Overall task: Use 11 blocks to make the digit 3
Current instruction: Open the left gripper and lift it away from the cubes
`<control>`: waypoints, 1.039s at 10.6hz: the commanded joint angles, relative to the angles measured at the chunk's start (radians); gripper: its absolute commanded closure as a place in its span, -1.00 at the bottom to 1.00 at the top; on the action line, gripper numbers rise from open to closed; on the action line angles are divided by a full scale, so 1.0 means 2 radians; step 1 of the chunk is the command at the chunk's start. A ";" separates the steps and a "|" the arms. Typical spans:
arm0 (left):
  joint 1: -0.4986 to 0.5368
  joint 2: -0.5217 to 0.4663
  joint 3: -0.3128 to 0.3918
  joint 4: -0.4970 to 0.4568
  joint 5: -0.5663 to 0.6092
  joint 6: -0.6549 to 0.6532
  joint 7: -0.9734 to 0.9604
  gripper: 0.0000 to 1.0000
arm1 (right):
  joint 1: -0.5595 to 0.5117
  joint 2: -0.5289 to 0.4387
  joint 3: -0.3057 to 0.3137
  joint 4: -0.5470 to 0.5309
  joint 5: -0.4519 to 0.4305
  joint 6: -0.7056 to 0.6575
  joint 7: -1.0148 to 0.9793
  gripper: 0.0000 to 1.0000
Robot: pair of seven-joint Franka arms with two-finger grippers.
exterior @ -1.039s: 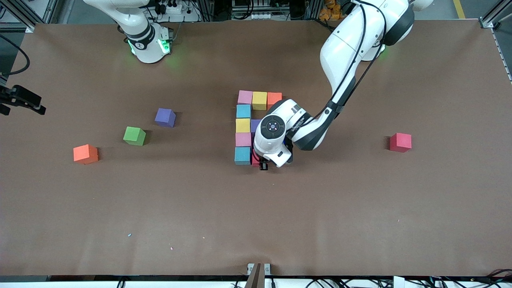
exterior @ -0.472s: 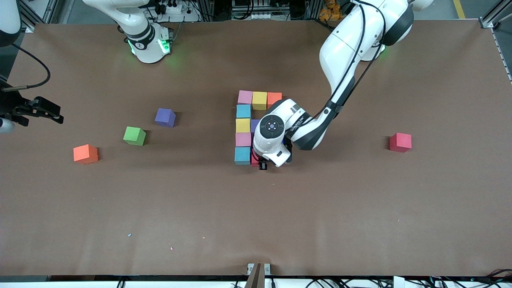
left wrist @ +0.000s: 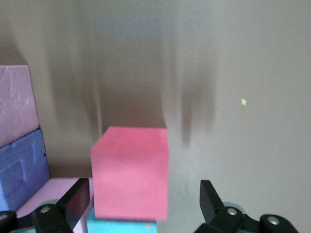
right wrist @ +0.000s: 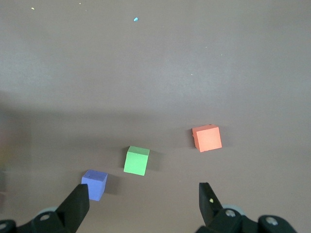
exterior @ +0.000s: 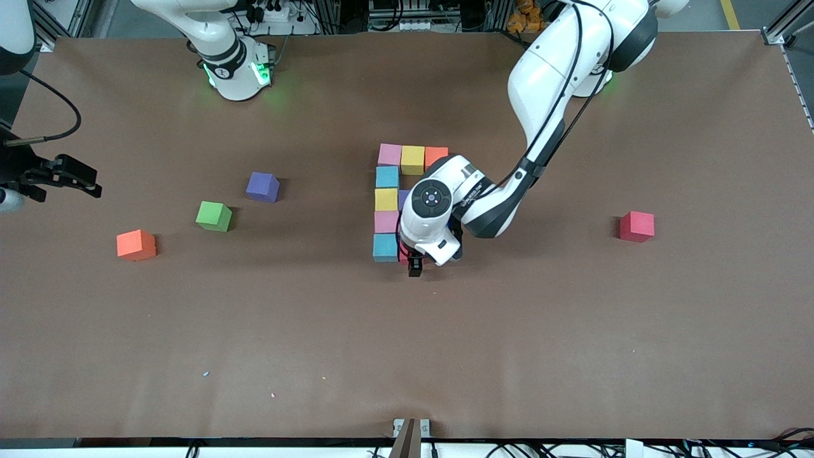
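the digit 3 (exterior: 397, 191) is partly built near the middle of the counter (exterior: 572, 331). its top bar, farthest from the front camera, runs pink block (exterior: 390, 154), yellow block (exterior: 412, 159), orange block (exterior: 435, 156). from the pink one a column comes toward the camera: blue block (exterior: 386, 176), a second yellow (exterior: 385, 199), a second pink (exterior: 385, 221), a second blue (exterior: 385, 247). a purple block (exterior: 405, 198) shows beside the yellow in the column, mostly hidden by the left arm. a pink-red block (left wrist: 130, 172) sits just beside the nearest blue one; in the left wrist view its faces stand free of both fingers, with a gap on each side.

the left tool (exterior: 416, 262) is over that block with its fingers spread apart, holding nothing.

loose blocks lie well apart from the figure: a red block (exterior: 636, 226) toward the left arm's end, and toward the right arm's end another purple block (exterior: 262, 186), a green cube (exterior: 213, 215) and an orange-red block (exterior: 136, 245). wide bare counter lies between the figure and the edge nearest the camera, and between the figure and each loose block.

the right tool (exterior: 67, 176) waits above the counter's edge at the right arm's end, fingers spread wide, holding nothing; its wrist view looks down on the purple, green and orange-red trio.
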 commanded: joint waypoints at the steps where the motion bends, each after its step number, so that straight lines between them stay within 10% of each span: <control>1: 0.003 -0.044 0.003 -0.007 -0.013 -0.029 0.009 -1.00 | 0.000 0.001 -0.001 0.002 -0.006 0.003 -0.012 -1.00; 6: 0.071 -0.178 0.001 -0.053 -0.015 -0.150 0.188 -1.00 | 0.000 0.003 -0.001 0.002 -0.003 0.011 -0.037 -1.00; 11: 0.202 -0.332 0.000 -0.249 -0.038 -0.153 0.512 -1.00 | 0.000 0.009 -0.001 0.006 0.007 0.017 -0.036 -1.00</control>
